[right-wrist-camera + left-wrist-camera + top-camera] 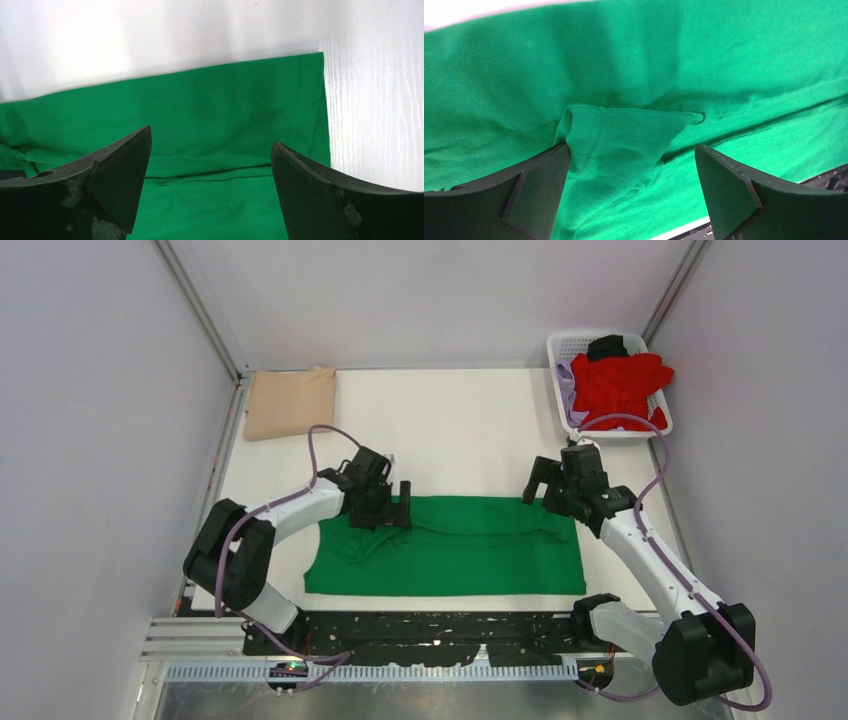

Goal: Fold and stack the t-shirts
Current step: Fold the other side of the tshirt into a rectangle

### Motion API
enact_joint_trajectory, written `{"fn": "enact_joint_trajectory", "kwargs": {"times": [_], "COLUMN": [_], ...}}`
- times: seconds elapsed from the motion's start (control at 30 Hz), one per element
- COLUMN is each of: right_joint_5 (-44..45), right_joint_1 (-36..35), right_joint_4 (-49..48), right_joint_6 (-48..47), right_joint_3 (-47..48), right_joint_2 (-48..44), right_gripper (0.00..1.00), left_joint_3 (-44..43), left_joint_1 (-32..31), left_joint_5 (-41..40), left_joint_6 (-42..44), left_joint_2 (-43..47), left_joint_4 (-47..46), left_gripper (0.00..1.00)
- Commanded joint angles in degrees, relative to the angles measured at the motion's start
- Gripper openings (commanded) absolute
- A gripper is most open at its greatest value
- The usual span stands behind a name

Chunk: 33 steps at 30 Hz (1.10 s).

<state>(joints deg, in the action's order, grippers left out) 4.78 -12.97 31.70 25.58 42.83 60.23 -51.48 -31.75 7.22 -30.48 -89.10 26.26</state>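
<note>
At the far left corner of the tabletop [450, 420], the top view shows a folded tan shirt [291, 402], which neither wrist camera catches

The left end effector [396, 485] sits over the left end of the green shirt [480, 550], jaws spread wide and gripping nothing. From above, that end of the cloth looks rumpled but the detail is lost under the arm. The left wrist view fills it in: a small folded flap with a stitched hem lies between the fingers [539, 185], its left edge touching or just beside the left one, well apart from the right one. That view is almost all green cloth, with only slivers of tabletop at the top left and bottom right, and the dark table edge beyond

The green shirt lies spread across the near middle of the tabletop, a long crease running along it

The right end effector [557, 475] is at the shirt's far right corner, also wide open and empty. The right wrist view shows what the top view hides: the shirt's straight hemmed right edge, flat on the white surface, and a layer edge crossing between the fingertips

At the far right corner, seen only from above, a white basket [560, 345] holds a red shirt [620, 385] draped over its right rim, a lilac garment [566, 390] at its left and a black garment [606, 346] at the back
</note>
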Motion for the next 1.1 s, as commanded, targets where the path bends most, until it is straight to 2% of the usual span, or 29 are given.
{"fn": "enact_joint_trajectory", "kwargs": {"times": [0.0, 0.13, 0.37, 0.6, 0.77, 0.93, 1.07], "right_joint_5": [-0.2, 1.06, 0.68, -0.29, -0.37, -1.0, -1.14], "right_joint_1": [0.25, 0.3, 0.36, 0.44, 0.41, 0.4, 0.41], "right_joint_4": [-1.2, -0.87, -0.86, -1.33, -1.43, -2.07, -2.26], "right_joint_6": [-0.93, -1.16, -1.27, -2.27, -3.58, -3.78, -3.94], "right_joint_3": [0.29, -0.04, -0.69, -1.17, -1.53, -2.16, -2.5], "right_joint_2": [-2.82, -4.06, -3.93, -4.21, -5.22, -5.94, -6.29], "right_gripper": [0.95, 0.96, 0.96, 0.95, 0.96, 0.96, 0.95], "left_joint_3": [2.42, 5.93, 9.77, 10.88, 10.99, 7.42, 5.34], "left_joint_1": [-0.17, -1.92, -7.32, -13.19, -20.28, -22.72, -22.92], "left_joint_5": [7.76, 11.71, 8.89, 13.04, 16.76, 10.63, 1.8], "left_joint_6": [0.07, -1.77, -5.15, -6.49, -7.28, -6.71, -6.55], "left_joint_2": [1.16, 5.66, 14.46, 13.19, 13.01, 16.07, 23.71], "left_joint_4": [-4.15, -4.03, 0.13, -3.25, -5.16, 5.34, 11.46], "left_gripper": [0.99, 0.99, 0.99, 0.99, 0.99, 0.99, 0.99]}}
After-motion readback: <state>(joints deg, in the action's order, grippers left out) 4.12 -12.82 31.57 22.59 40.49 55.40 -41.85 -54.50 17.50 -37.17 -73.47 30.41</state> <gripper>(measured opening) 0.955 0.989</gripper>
